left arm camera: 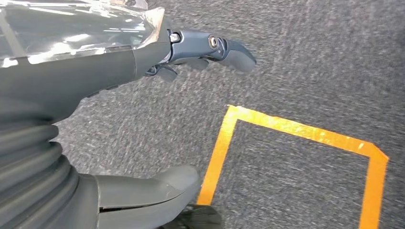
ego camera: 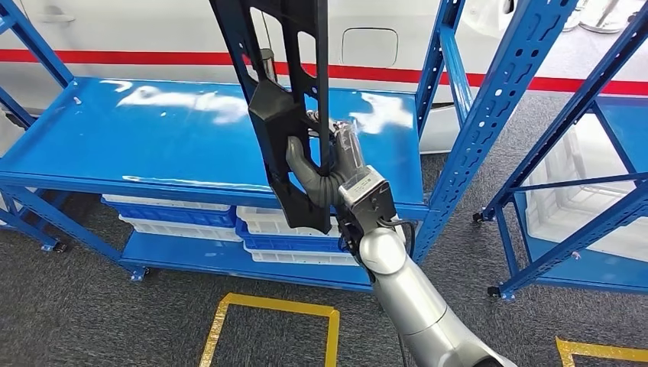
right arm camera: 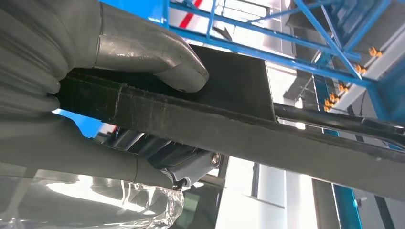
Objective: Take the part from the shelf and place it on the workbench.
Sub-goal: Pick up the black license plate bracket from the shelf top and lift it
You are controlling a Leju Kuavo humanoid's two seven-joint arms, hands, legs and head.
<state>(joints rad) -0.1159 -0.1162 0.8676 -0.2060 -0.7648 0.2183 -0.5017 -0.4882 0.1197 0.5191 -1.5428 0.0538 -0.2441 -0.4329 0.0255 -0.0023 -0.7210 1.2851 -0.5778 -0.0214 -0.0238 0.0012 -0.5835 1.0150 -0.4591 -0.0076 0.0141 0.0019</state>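
Note:
The part [ego camera: 283, 92] is a long black plastic panel with cut-out slots. It stands nearly upright in front of the blue shelf top [ego camera: 153, 138], its upper end running out of the head view. My right hand [ego camera: 325, 172] grips it near its lower half, thumb on one face and fingers behind. In the right wrist view the grey thumb [right arm camera: 157, 57] presses on the part [right arm camera: 239, 119] and the fingers [right arm camera: 191, 164] close under it. My left hand [left arm camera: 143, 62] hangs over the grey carpet, fingers apart and holding nothing.
White and blue bins [ego camera: 275, 229] sit on the lower shelf. A second blue rack [ego camera: 581, 168] stands at the right, holding a white crate [ego camera: 581, 191]. Yellow tape squares [ego camera: 267, 329] mark the grey carpet. A white vehicle with a red stripe [ego camera: 115, 57] lies behind.

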